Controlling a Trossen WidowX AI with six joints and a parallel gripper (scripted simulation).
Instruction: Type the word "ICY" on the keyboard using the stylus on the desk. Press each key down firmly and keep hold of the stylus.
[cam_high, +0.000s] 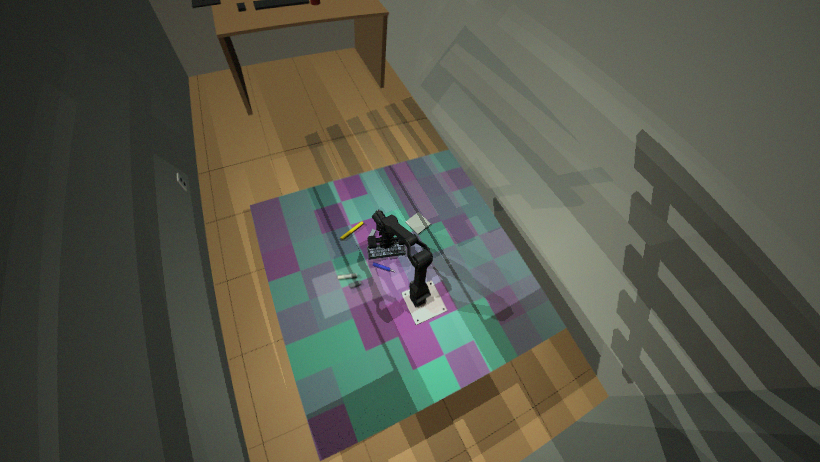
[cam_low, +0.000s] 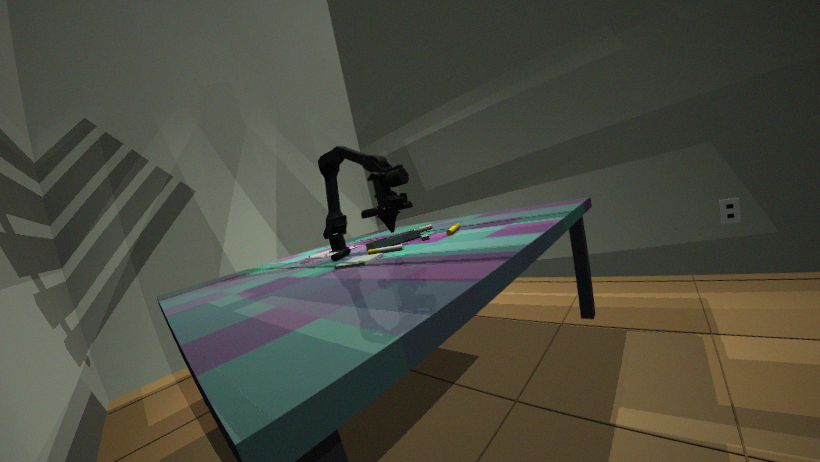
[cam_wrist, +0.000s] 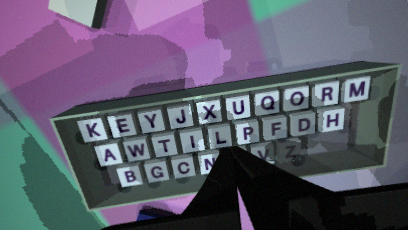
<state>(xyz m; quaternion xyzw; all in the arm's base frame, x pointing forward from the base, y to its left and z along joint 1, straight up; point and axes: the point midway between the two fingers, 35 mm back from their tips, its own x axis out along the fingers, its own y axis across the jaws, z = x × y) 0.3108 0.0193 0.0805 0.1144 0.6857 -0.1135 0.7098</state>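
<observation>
Apparently, the jaws (cam_high: 385, 243) (cam_low: 392, 230) are clenched on nothing above the keyboard (cam_high: 386, 251) (cam_low: 393, 239) (cam_wrist: 145, 189), so taking up the stylus and typing all three letters presumably remain.

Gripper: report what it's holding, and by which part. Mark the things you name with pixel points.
Nothing is held: the gripper (cam_high: 383, 236) (cam_low: 392, 230) (cam_wrist: 230, 154) is shut, its bare fingertips meeting over the keyboard (cam_high: 386, 251) (cam_low: 394, 239) (cam_wrist: 370, 145), with no stylus between them.

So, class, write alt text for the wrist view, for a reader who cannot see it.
Closed black fingers hang over a small keyboard with scrambled white letter keys, hiding part of its bottom row. Nothing shows between them; beneath lies a purple, green and grey tabletop.
</observation>
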